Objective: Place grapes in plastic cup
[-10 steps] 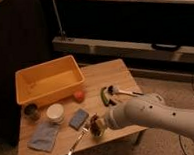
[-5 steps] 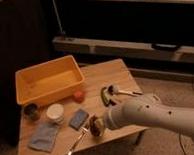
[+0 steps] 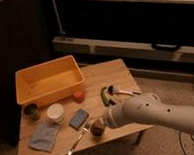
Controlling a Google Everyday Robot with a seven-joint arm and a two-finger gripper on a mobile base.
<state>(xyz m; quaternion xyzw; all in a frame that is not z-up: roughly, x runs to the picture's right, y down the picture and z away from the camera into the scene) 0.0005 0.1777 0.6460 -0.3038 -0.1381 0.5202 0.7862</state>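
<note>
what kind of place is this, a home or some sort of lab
Probably a lab or workshop, not a home. A small wooden table holds a yellow bin and test items, long metal shelving runs behind it, and a cable lies on the floor. The robot's tool sits above the table's front edge.

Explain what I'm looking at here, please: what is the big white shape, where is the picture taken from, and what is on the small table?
The white shape is a robot arm reaching in from the right. Its grasping tool sits at the arm's tip, well above the table's front edge, in the picture right at a dark reddish lump that looks like the grapes; whether it grips them can't be told. There is one picture, looking down at the table from in front and above; the camera's mounting isn't known.

On the wooden table lie an orange-yellow bin, a round orange-red fruit, a green vegetable, a brush-like utensil, a white bowl, a small dark container, a blue sponge, a bluish cloth and a fork or spoon. I can't pick out a plastic cup.
</note>
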